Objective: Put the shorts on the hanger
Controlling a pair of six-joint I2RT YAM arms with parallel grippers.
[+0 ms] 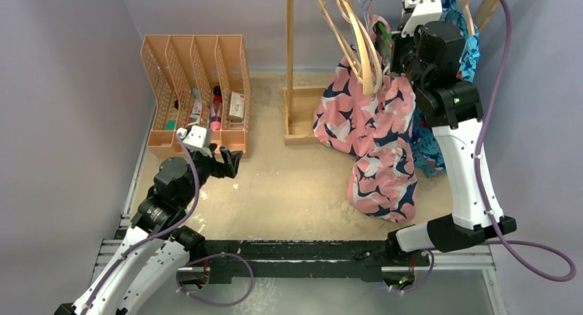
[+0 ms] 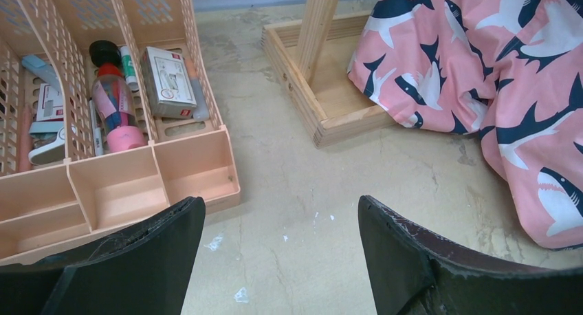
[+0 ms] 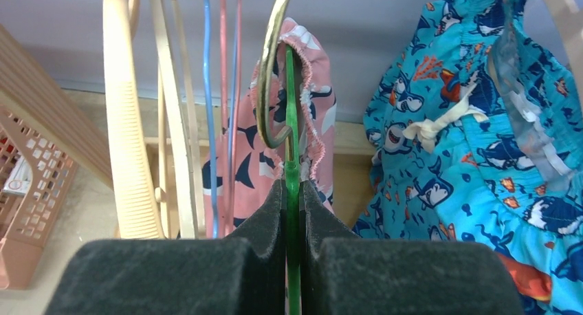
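The pink shark-print shorts (image 1: pixel 375 133) hang from the thin green hanger (image 3: pixel 292 143) and drape down to the table, also showing in the left wrist view (image 2: pixel 509 88). My right gripper (image 3: pixel 293 191) is shut on the green hanger just below its metal hook (image 3: pixel 268 88), high up at the back (image 1: pixel 395 57). The shorts' waistband (image 3: pixel 309 88) sits over the hanger. My left gripper (image 2: pixel 278 222) is open and empty, well above the table near the organizer (image 1: pixel 227 160).
A peach desk organizer (image 1: pixel 196 88) with small items stands at the back left. A wooden rack post and base (image 1: pixel 299 112) hold pale wooden hangers (image 1: pixel 354 33). A bright blue printed garment (image 3: pixel 481 157) hangs at the right, beside the right arm.
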